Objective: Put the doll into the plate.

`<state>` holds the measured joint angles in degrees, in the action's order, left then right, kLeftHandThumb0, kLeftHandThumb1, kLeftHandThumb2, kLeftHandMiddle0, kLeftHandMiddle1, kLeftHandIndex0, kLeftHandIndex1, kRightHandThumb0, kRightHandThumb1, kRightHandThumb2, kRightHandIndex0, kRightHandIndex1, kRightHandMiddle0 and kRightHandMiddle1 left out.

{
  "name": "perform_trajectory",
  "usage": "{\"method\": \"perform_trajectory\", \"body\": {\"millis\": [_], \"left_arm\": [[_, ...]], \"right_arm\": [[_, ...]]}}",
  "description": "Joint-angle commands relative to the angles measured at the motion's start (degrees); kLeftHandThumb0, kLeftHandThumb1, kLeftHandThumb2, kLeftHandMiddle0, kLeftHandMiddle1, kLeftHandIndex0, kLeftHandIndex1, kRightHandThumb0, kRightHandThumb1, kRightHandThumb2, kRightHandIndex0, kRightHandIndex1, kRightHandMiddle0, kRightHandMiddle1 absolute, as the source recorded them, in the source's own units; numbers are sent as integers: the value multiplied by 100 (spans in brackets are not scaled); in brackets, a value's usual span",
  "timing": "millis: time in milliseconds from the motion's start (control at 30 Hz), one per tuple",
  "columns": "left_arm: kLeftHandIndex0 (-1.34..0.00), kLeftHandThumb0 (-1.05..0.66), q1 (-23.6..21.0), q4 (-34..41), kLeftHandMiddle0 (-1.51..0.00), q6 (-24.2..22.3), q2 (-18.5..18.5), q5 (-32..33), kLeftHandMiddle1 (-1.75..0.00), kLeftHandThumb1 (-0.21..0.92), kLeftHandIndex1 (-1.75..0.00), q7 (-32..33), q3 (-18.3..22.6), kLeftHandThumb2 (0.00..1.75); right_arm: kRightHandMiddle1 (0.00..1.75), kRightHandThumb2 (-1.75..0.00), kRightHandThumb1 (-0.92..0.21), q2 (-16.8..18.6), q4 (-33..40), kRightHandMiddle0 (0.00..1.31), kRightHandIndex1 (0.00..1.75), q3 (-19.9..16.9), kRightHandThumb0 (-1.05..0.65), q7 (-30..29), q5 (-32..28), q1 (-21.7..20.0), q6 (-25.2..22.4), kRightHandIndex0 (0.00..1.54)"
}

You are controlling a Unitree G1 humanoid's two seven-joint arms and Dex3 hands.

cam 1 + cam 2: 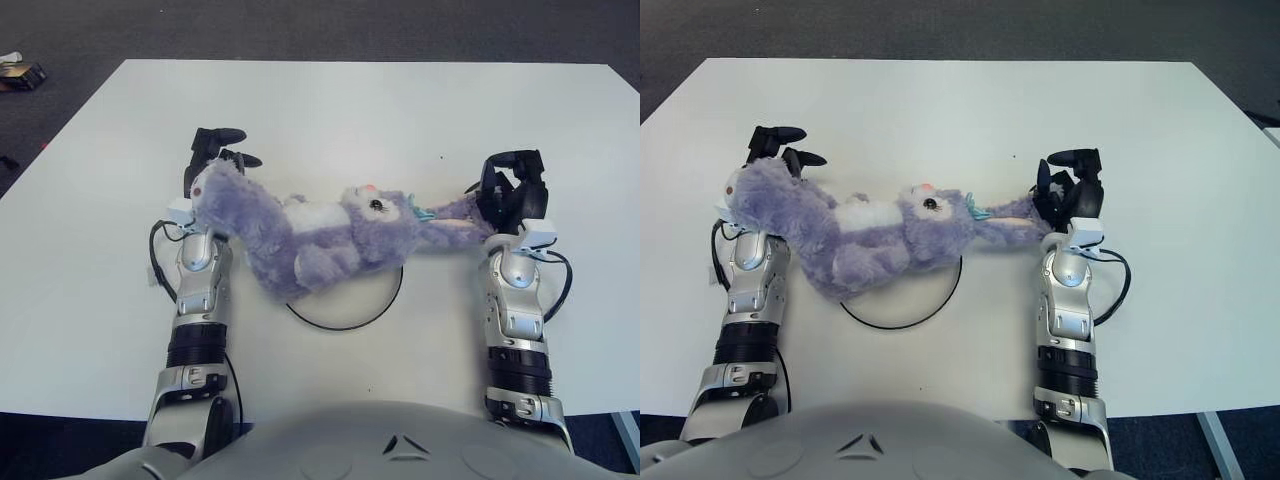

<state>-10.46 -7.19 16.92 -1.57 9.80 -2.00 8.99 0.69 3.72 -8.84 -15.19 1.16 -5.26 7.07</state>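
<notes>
While both hands clutch its ends, the purple doll (pixel 320 235) stretches from nine to three o'clock, left hand (pixel 212 165) pinching one end, right hand (pixel 512 195) its ear, belly sagging over the plate (pixel 350 318).

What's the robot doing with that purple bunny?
It is holding the doll stretched between both hands over the white table. The left hand grips one end and the right hand grips a long ear. The doll's middle lies over the far edge of the plate, which sits between the two arms. It hasn't let go yet.
</notes>
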Motion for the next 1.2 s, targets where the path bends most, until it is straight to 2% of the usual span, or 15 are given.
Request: {"method": "perform_trajectory", "body": {"millis": [0, 667, 833, 1167], "left_arm": [[-24, -1, 131, 26, -41, -92, 79, -82, -164, 81, -150, 98, -39, 59], [-24, -1, 274, 317, -41, -242, 244, -346, -165, 80, -151, 295, -191, 61], [-24, -1, 265, 314, -41, -288, 270, -411, -168, 76, -152, 343, -235, 68], [-24, -1, 232, 201, -42, -497, 236, -173, -169, 74, -153, 75, -279, 71]], "right_arm": [[175, -51, -91, 180, -172, 22, 175, 38, -35, -90, 37, 23, -14, 72], [175, -55, -89, 108, -67, 23, 175, -29, -35, -248, 17, -63, -423, 70], [175, -55, -89, 91, -55, 24, 175, -47, -35, -236, -3, -65, -443, 70], [175, -51, -91, 80, -89, 22, 175, -14, -35, -69, -101, -20, -431, 70]]}}
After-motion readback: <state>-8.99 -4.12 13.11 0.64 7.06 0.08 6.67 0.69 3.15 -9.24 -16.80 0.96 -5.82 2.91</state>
